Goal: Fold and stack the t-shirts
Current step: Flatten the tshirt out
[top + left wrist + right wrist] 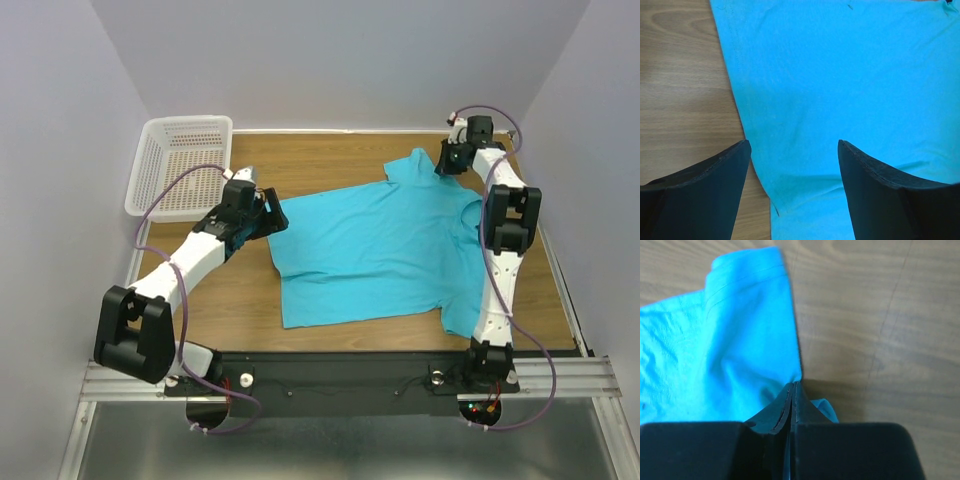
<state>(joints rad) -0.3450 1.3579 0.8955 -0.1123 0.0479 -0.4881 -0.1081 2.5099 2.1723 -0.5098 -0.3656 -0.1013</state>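
Observation:
A turquoise-blue t-shirt (pixel 370 240) lies spread flat on the wooden table (pixel 240 300), hem to the left and sleeves to the right. My left gripper (pixel 272 215) hovers open over the hem's far left corner. In the left wrist view the fingertips (pixel 794 145) straddle the cloth's edge (pixel 840 75), one finger over wood and one over cloth. My right gripper (pixel 445 160) is at the far sleeve. In the right wrist view its jaws (pixel 792 385) are pressed together on the sleeve's edge, and the cloth (pixel 730 340) bunches up on both sides.
A white mesh basket (pixel 150 160) stands at the far left corner with nothing visible in it. The right arm (pixel 505 240) reaches over the shirt's right side and hides the neck. White walls close the table on three sides.

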